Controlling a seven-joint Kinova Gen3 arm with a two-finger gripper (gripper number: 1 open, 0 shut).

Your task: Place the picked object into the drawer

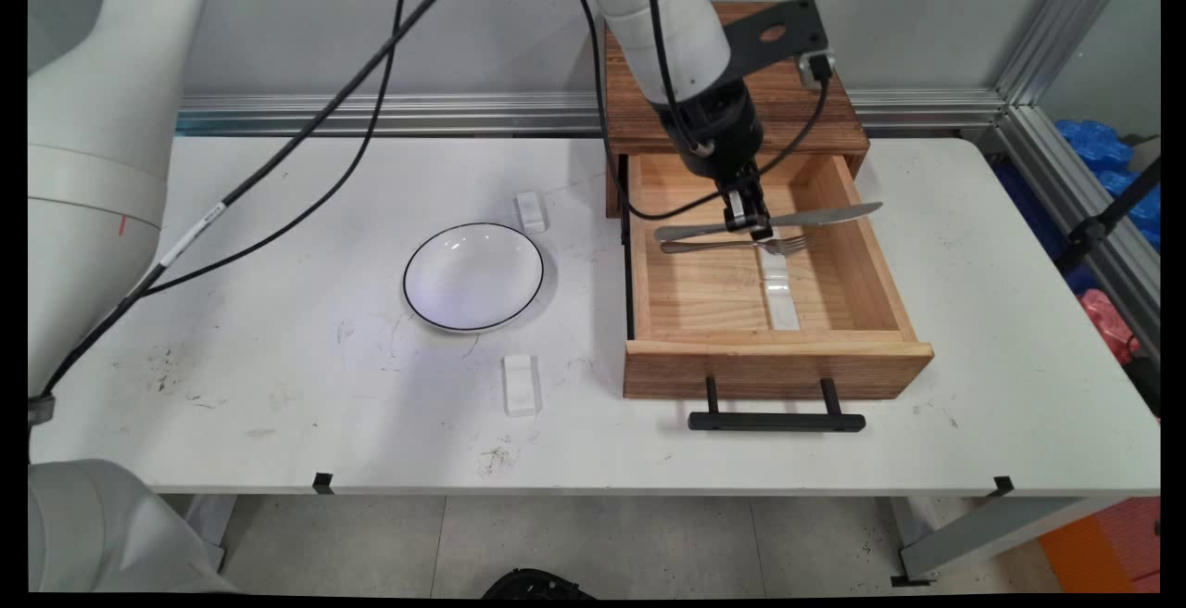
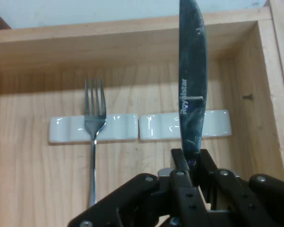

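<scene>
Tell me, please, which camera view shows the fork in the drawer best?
The hand view: the fork lies close and unhidden, its tines resting on a white rest, beside the knife held in the gripper. The main view shows the fork small, partly behind the gripper.

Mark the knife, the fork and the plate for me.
knife (image 2: 192,90), hand view, on the blade.
fork (image 2: 94,116), hand view, below the tines.
plate (image 1: 428,311), main view, near its rim.

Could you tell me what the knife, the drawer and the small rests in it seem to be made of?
Knife in the end effector: apparently polished steel, mirror sheen. Drawer: unpainted light wood, visible grain. Rests: glossy white, probably glazed ceramic, possibly plastic.
</scene>
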